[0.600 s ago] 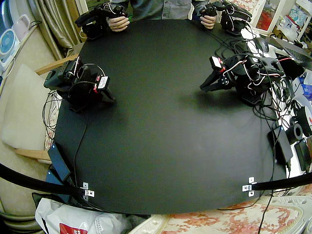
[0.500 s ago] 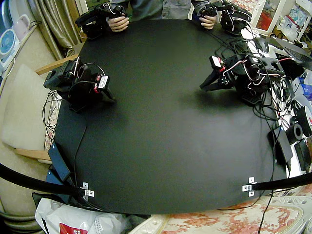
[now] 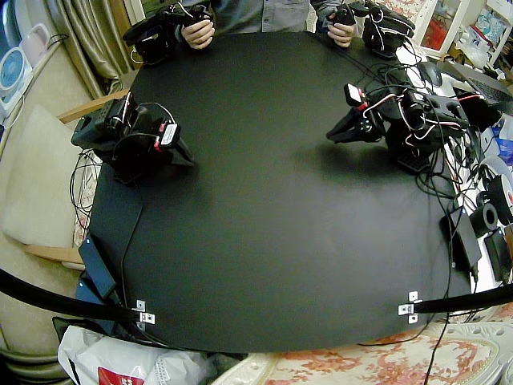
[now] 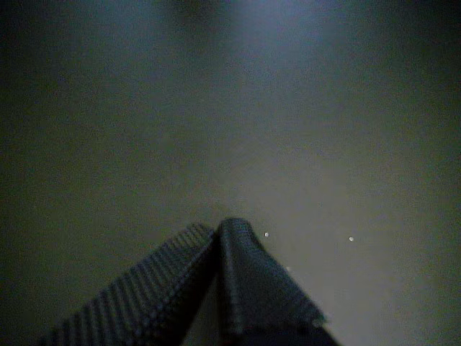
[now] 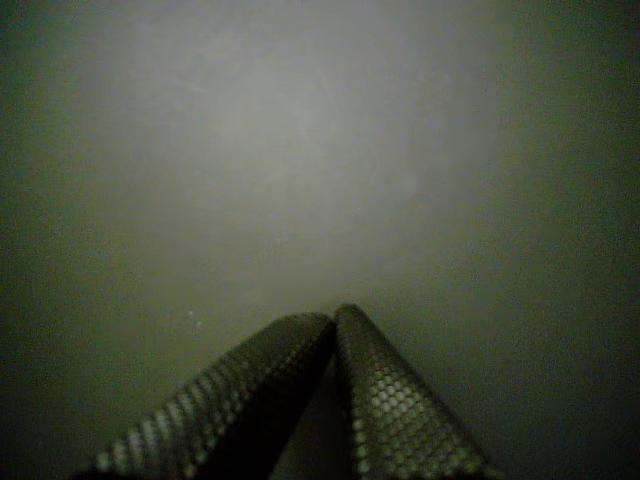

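Observation:
Both black arms sit folded at the sides of a round black table (image 3: 264, 224). My left gripper (image 3: 333, 135) points toward the table's middle, held slightly above the mat, shut and holding nothing. My right gripper (image 3: 187, 160) rests low by the opposite edge, also shut and empty. In a wrist view the textured fingertips (image 4: 220, 232) meet over bare dark mat. In another wrist view the knurled fingertips (image 5: 333, 320) also touch, with only mat ahead.
A person's hands (image 3: 196, 34) hold leader arms at the far edge. Cables, adapters and small devices (image 3: 473, 216) crowd the side by the left arm. A power brick (image 3: 96, 266) lies near the right arm. Two black straps with metal brackets (image 3: 410, 306) cross the near edge.
The left gripper has lifted a little and swung slightly toward the far side. The right arm has shifted only slightly. One of the person's hands moved.

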